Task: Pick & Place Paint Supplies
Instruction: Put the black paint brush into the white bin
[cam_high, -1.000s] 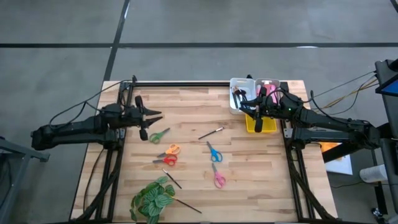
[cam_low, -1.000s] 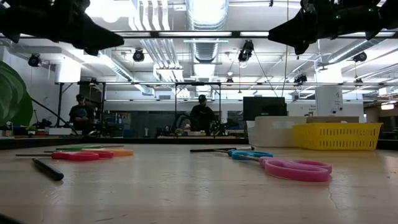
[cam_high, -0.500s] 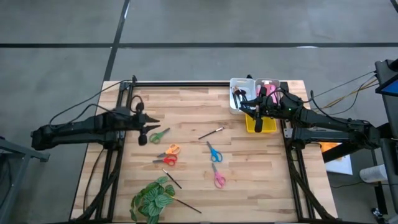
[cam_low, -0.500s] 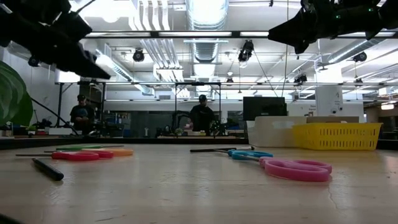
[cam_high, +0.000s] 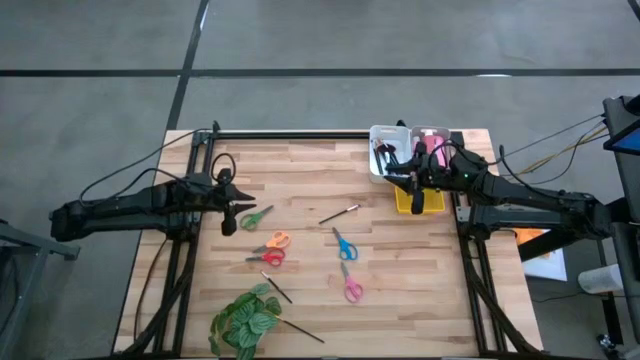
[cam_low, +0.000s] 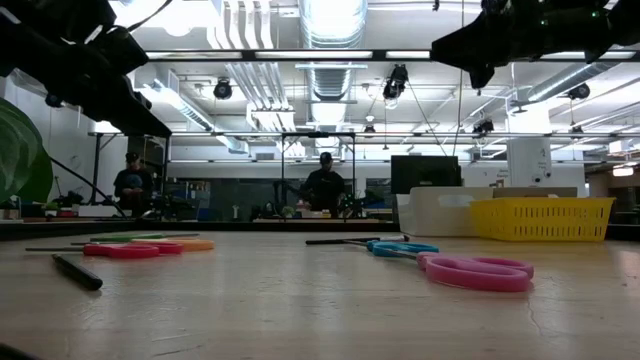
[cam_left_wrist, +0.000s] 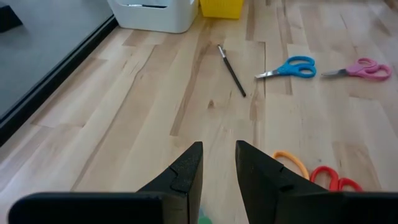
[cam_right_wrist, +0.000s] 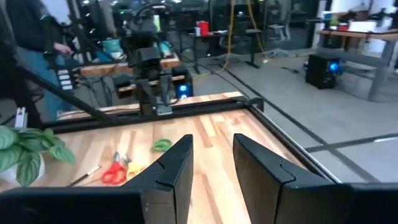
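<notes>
Wooden worktop (cam_high: 310, 300): pale planks carry the loose supplies across its middle.
Left hand (cam_high: 231, 214): near the left edge, just beside the green scissors (cam_high: 256, 217); fingers (cam_left_wrist: 184, 171) stand a little apart with nothing between them.
Right hand (cam_high: 414, 197): over the yellow basket (cam_high: 429, 203) at the far right corner; fingers (cam_right_wrist: 171, 165) slightly apart, holding nothing.
White bin (cam_high: 388, 135): touching the yellow basket at the far right corner, dark brush handles inside.
Pink tubes (cam_high: 434, 141): in a container at the far right corner, partly hidden by the right arm.
Orange scissors (cam_high: 275, 241): middle, just beside the red scissors (cam_high: 266, 258).
Blue scissors (cam_high: 344, 244): right of centre.
Pink scissors (cam_high: 351, 286): nearer the front edge than the blue pair.
Brush (cam_high: 339, 213): between the green scissors and the bins.
Other brushes: one (cam_high: 276, 287) beside the plant (cam_high: 243, 319), one (cam_high: 302, 330) by the front edge.
</notes>
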